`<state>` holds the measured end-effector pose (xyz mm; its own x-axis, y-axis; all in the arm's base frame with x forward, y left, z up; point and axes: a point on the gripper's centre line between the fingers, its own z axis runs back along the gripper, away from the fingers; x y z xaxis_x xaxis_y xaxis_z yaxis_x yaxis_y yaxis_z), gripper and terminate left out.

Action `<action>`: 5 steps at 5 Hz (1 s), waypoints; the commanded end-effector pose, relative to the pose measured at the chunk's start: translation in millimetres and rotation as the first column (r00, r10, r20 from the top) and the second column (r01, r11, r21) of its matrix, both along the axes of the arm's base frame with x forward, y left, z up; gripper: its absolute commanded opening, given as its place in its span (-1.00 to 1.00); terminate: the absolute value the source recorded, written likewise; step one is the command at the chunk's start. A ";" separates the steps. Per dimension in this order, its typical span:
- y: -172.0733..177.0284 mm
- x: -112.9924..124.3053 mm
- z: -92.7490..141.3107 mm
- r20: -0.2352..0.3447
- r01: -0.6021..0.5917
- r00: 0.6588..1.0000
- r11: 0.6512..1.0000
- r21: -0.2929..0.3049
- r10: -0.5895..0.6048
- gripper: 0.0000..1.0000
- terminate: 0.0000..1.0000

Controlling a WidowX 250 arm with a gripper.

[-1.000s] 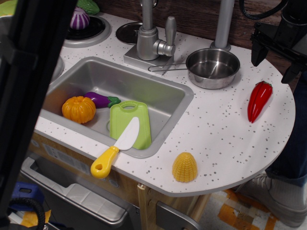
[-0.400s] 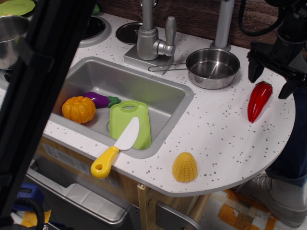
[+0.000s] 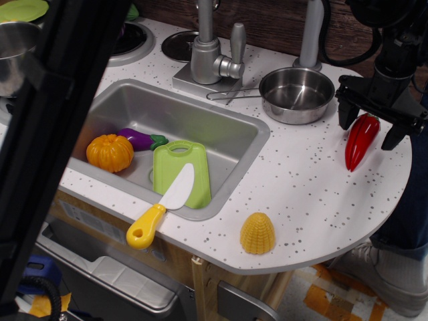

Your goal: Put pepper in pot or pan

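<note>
The red pepper [image 3: 360, 142] lies on the white speckled counter at the right, its point toward the front. The small steel pan [image 3: 297, 94] stands empty to its left, behind the sink, its wire handle pointing left. My black gripper [image 3: 367, 132] hangs over the pepper's stem end. It is open, with one finger on each side of the pepper. The fingertips are low, close to the counter, and do not grip the pepper.
A grey sink basin [image 3: 221, 137] holds an orange pumpkin [image 3: 110, 152], a purple eggplant [image 3: 140, 139] and a green cutting board [image 3: 180, 172] with a yellow-handled knife [image 3: 160, 207]. A yellow corn piece [image 3: 257, 233] sits near the front edge. A faucet [image 3: 210, 50] stands behind the sink.
My gripper has come down and to the left, from above the counter's back right edge to straddling the pepper's top end. The pepper has not moved.
</note>
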<state>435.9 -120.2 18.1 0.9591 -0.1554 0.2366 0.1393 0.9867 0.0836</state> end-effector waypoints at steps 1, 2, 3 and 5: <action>4.1 4.6 14.9 0.043 -0.025 0.999 0.999 -0.030 0.027 -1.00 -1.00; 5.7 4.1 13.5 0.051 -0.028 0.998 0.999 -0.042 0.030 -1.00 -1.00; 9.9 9.0 29.2 0.040 -0.022 0.999 1.000 0.013 0.022 -1.00 -1.00; 44.8 21.6 98.7 -0.027 0.068 0.998 0.978 0.198 -0.064 -1.00 -1.00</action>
